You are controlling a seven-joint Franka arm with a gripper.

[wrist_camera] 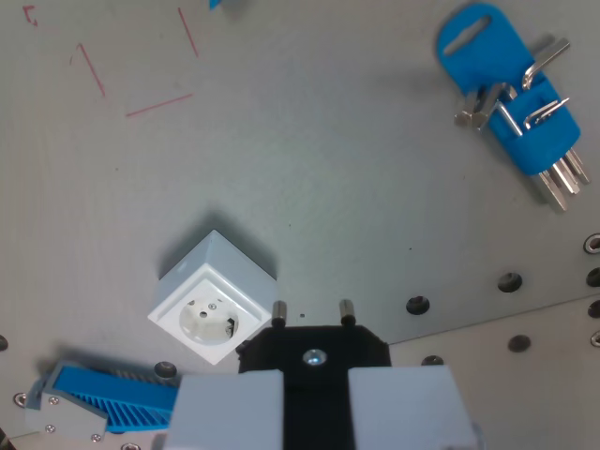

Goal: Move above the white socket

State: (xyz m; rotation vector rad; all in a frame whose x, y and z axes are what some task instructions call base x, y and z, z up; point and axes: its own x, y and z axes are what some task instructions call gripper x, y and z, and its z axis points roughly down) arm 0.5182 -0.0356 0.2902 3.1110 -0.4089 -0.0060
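The white socket (214,300) is a small white cube on the grey table, turned diagonally, its round face with two holes showing. It lies in the lower left of the wrist view. My gripper (315,380) fills the bottom edge, and its two grey fingers (228,408) are shut on a black plug (314,352). The plug's two metal pins (278,310) point up the picture. The left pin almost touches the socket's right corner, so the gripper stands just to the wrist view's right of the socket, not over it.
A blue hex-key holder (511,94) with metal keys lies at the top right. A blue ribbed part (112,394) sits at the bottom left, beside the socket. Red lines (157,103) mark the table at the top left. Screw holes (509,281) dot a plate edge at the right.
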